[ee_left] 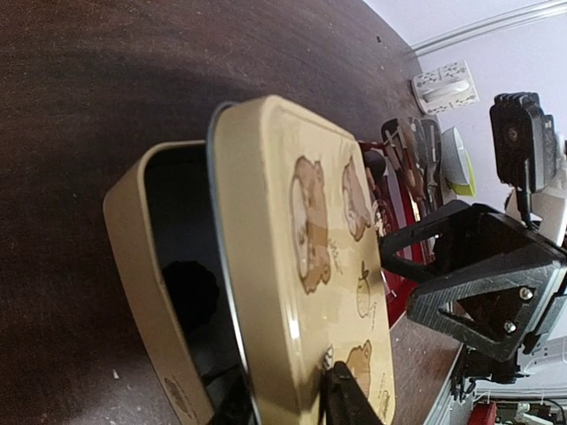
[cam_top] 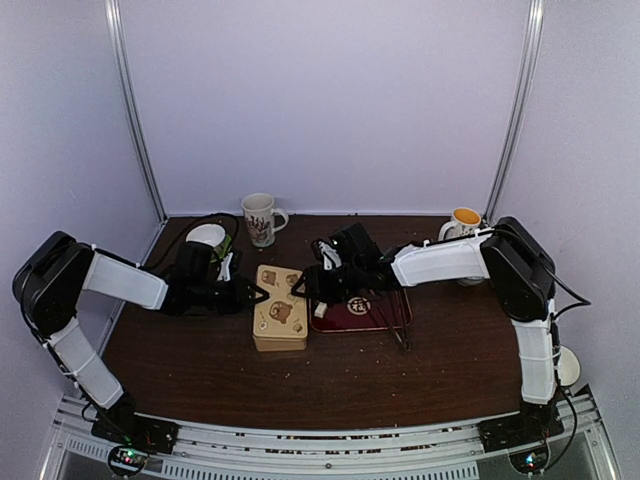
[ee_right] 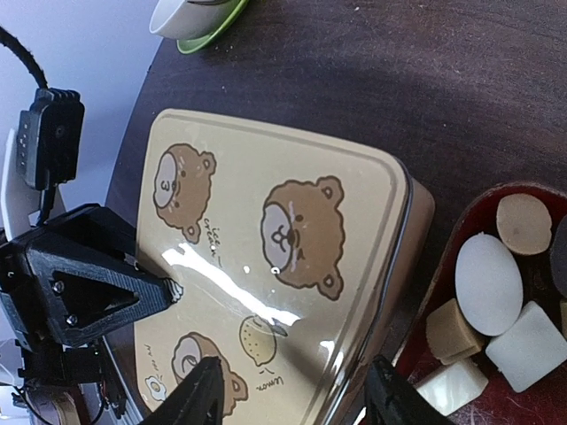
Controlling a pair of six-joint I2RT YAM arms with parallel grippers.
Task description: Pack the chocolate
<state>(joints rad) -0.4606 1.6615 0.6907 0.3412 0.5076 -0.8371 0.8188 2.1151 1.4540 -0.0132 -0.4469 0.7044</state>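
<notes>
The chocolate [ee_right: 490, 282], white and tan pieces, lies in a red tray [ee_right: 443, 257] right of a tan tin with bear pictures [cam_top: 280, 308]; the tray also shows in the top view [cam_top: 362, 312]. My left gripper [ee_left: 283, 403] is shut on the left edge of the tin's lid [ee_left: 310, 230] and holds that edge raised off the base [ee_left: 133, 230]. A dark round shape [ee_left: 190, 288] lies inside; I cannot tell what it is. My right gripper [ee_right: 297, 398] is open, low over the lid's right side [ee_right: 283, 230], one finger past its edge toward the tray.
Long metal tongs [cam_top: 392, 322] lie on the tray's right side. A patterned mug [cam_top: 260, 218] stands at the back centre and an orange-lined mug [cam_top: 462, 222] at the back right. A white cup on a green saucer [cam_top: 207, 236] sits behind my left arm.
</notes>
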